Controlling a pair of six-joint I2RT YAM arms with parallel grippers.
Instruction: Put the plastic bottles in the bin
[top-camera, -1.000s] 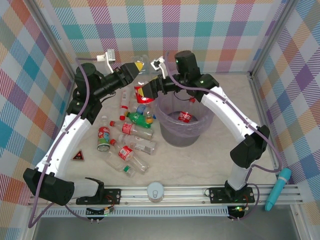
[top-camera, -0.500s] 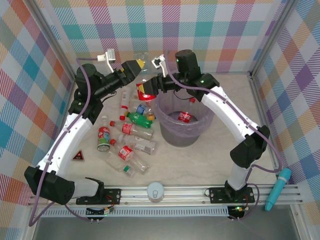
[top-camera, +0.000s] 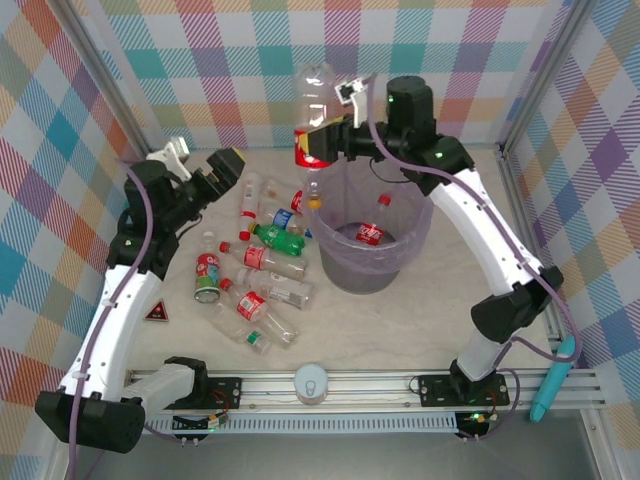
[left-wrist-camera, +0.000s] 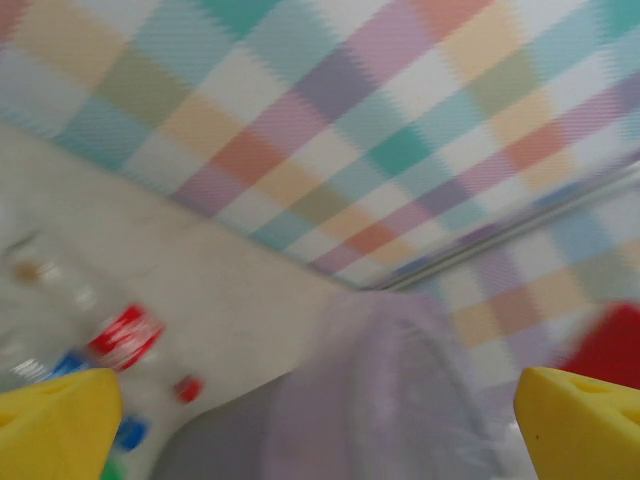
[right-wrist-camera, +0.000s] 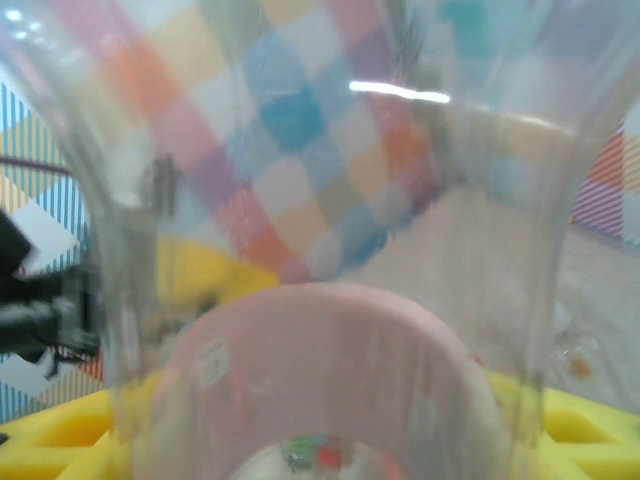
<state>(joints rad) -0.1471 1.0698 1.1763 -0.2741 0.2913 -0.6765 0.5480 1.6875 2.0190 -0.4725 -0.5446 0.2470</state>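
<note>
**Top external view.** The right claw (top-camera: 328, 141) sits in the upper centre of the frame, clenched across the red band of a clear red-labelled bottle (top-camera: 314, 100). The bottle stands lengthwise up the frame, broad end uppermost. Its narrow end is just above the upper left rim of the bin (top-camera: 340, 268). The bin is a grey bucket with a lavender liner, and it stands on the counter (top-camera: 400, 330) at centre frame. One red-labelled bottle in the bin (top-camera: 372, 233) lies at its bottom. The loose bottles (top-camera: 272, 262) lie scattered on the counter just left of the bin, a green bottle (top-camera: 276, 238) among them. The left claw (top-camera: 222, 165) is at upper left, above the far end of this scatter. It is released and grips nothing.

**Left wrist view.** The image is blurred. The yellow fingertips (left-wrist-camera: 55, 425) sit in the two bottom corners, wide apart with nothing between them. The lavender bin (left-wrist-camera: 400, 380) is at lower centre. Red-labelled bottles show on the counter at lower left.

**Right wrist view.** The clear bottle wall spans the frame, with its red label (right-wrist-camera: 320, 380) at bottom centre. The yellow fingers (right-wrist-camera: 60, 445) flank it on both sides and touch it.
</note>
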